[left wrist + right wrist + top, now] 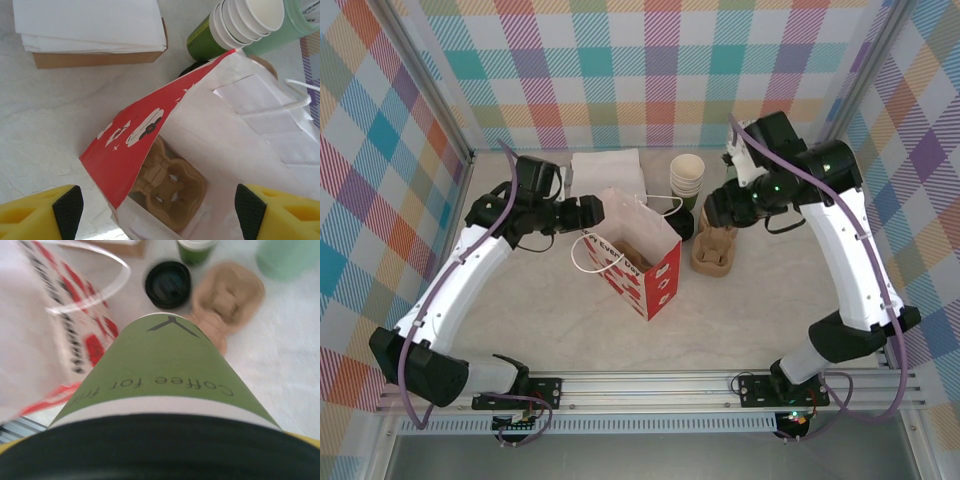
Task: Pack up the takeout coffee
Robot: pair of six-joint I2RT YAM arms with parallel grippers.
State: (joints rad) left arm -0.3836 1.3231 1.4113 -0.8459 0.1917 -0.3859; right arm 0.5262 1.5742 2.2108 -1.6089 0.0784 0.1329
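The right pincer (pixel 723 212), elbow raised and forearm bent back in from 3 o'clock, pinches the dark green paper takeout coffee cup (pixel 165 375) with its black lid, near the brown moulded-pulp cup carrier (pixel 713 250). The left pincer (pixel 159 206), reaching from 9 o'clock, hangs spread wide over the open red-and-white paper bag (pixel 130 135)

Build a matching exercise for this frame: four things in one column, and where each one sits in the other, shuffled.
Things
1. takeout coffee
2. loose black lid
3. lidless cups
4. white napkins

Places
A. piled in a brown box
B. gripped in the right tool
C. stacked beside the mint holder
D. flat on the table

Pairs: 1-B, 2-D, 3-C, 4-A
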